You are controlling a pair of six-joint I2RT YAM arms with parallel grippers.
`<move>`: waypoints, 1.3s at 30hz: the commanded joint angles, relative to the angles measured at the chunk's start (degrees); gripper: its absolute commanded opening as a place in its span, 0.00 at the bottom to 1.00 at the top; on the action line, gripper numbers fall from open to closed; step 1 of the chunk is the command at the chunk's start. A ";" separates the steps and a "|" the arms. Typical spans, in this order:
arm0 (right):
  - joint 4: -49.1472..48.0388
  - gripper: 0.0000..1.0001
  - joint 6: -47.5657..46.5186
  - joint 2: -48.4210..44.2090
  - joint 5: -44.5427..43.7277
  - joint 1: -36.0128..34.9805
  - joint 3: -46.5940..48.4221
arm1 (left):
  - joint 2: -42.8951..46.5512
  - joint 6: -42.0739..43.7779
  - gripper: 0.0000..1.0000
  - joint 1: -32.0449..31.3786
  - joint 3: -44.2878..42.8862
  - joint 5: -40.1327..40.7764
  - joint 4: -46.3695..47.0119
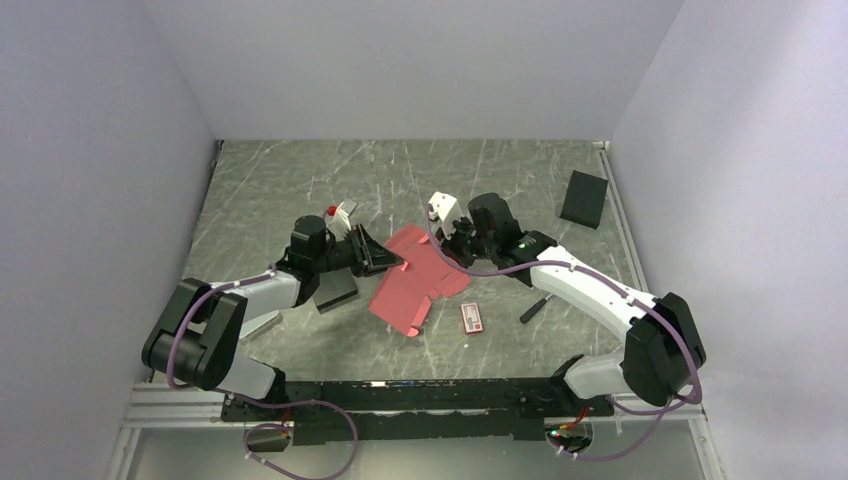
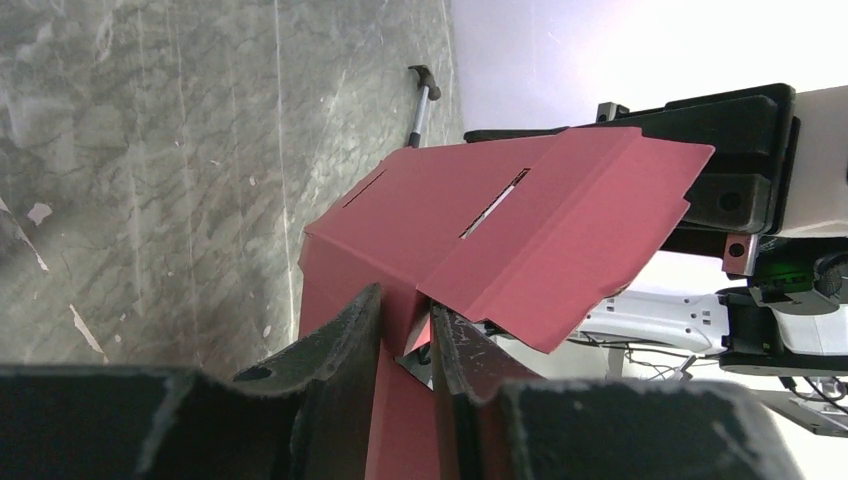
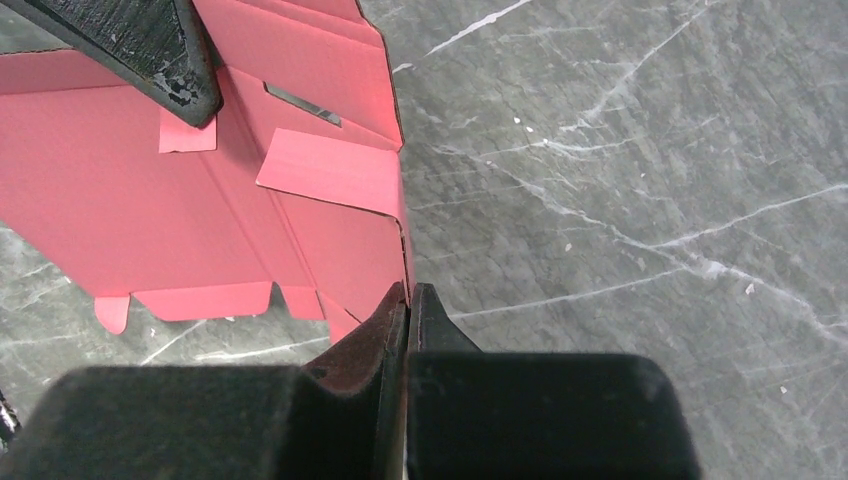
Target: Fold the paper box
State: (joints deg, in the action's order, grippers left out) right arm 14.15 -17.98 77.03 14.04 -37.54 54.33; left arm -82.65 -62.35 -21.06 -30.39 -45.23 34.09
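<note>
The paper box (image 1: 420,282), a red-pink die-cut sheet with flaps and slots, lies partly lifted at the middle of the table. My left gripper (image 1: 388,260) is at its left edge. In the left wrist view its jaws (image 2: 405,318) stand narrow around a folded part of the sheet (image 2: 520,230), both fingers against the cardboard. My right gripper (image 1: 452,246) is at the sheet's far right side. Its jaws (image 3: 408,292) are shut on the thin edge of the sheet (image 3: 130,210), which rises upright there. The left gripper's finger (image 3: 150,50) shows at the top left of the right wrist view.
A black rectangular box (image 1: 584,198) lies at the back right. A small red-and-white packet (image 1: 472,318) and a black-handled hammer lie in front of the sheet. A dark flat piece (image 1: 337,290) sits under the left arm. Walls close in on three sides.
</note>
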 commanded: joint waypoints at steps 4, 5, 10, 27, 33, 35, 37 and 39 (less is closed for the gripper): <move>-3.69 0.00 0.85 -1.37 0.33 -0.40 1.31 | 0.63 4.22 0.27 -1.00 -2.51 -3.02 -4.73; -3.69 0.00 0.84 -1.38 0.22 -0.43 1.31 | 0.46 4.25 0.23 -1.00 -2.61 -3.45 -4.50; -3.67 0.00 0.75 -1.27 0.18 -0.43 1.31 | -1.46 4.07 0.00 -1.28 -3.19 -5.70 -2.40; -3.50 0.00 0.49 -1.07 0.66 -0.43 1.31 | -0.15 10.70 0.08 -1.44 -7.47 -7.60 -12.35; -3.52 0.00 0.36 -1.05 0.66 -0.43 1.22 | 0.41 11.31 0.00 -1.44 -7.56 -6.72 -12.79; -3.37 0.00 0.17 -0.96 1.23 -0.36 1.22 | 0.93 10.59 0.00 -1.40 -7.31 -7.04 -11.48; -3.28 0.00 -0.16 -0.94 1.51 -0.43 1.18 | 1.66 9.75 0.21 -1.21 -6.83 -7.03 -9.61; -3.27 0.00 -0.45 -1.13 1.87 -0.43 1.07 | 3.04 8.73 0.39 -0.70 -5.75 -6.82 -7.18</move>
State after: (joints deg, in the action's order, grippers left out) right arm 15.00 -18.20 77.03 13.30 -37.56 54.33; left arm -82.96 -52.82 -21.78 -36.05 -50.72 21.96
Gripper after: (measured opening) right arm 0.018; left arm 0.264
